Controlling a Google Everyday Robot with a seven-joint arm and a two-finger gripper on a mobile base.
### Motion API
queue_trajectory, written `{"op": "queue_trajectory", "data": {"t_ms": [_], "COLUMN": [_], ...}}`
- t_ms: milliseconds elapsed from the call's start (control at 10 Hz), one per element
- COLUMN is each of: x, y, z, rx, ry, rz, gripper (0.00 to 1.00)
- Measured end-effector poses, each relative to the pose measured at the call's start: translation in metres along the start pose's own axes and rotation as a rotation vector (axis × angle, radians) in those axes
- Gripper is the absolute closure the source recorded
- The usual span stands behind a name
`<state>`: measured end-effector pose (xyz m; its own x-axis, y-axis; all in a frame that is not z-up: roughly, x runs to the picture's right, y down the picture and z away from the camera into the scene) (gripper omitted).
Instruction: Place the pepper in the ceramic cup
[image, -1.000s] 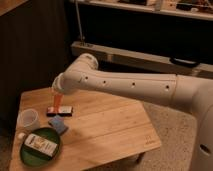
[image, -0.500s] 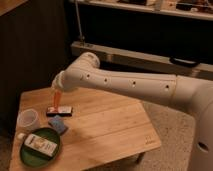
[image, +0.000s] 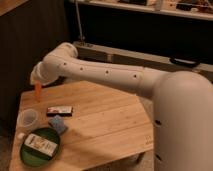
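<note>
Pepper (image: 38, 91) hangs upright from our gripper (image: 36, 81) — jaws clamped shut on its top — above the table (image: 100, 120). We see the ceramic cup (image: 28, 119) at six o'clock below it, apart.

— Where am I working?

— Looks like a lab or test room, not a home. My white arm (image: 105, 75) reaches over a low wooden table (image: 105, 120) set out with a few small props.

— What else says so?

— Dark counters and a long shelf (image: 150, 10) run along the back wall, with a pale rail (image: 130, 52) below, and a speckled hard floor (image: 145, 107).
</note>
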<state>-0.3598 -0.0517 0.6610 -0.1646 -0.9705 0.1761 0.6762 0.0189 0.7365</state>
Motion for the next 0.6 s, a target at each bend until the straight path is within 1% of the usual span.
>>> {"op": "queue_trajectory", "data": {"t_ms": [100, 200, 300, 400, 500, 600], "x": [-0.004, -0.010, -0.019, -0.026, -0.032, -0.034], "y": [-0.019, -0.032, -0.043, -0.048, -0.047, -0.043], "z": [0.007, 0.011, 0.013, 0.013, 0.012, 0.011], "rx": [0.036, 0.070, 0.114, 0.143, 0.183, 0.198], "ry": [-0.001, 0.004, 0.014, 0.027, 0.045, 0.057], "rz": [-0.040, -0.079, -0.123, -0.146, -0.191, -0.217], "gripper": [0.89, 0.89, 0.89, 0.89, 0.89, 0.89]}}
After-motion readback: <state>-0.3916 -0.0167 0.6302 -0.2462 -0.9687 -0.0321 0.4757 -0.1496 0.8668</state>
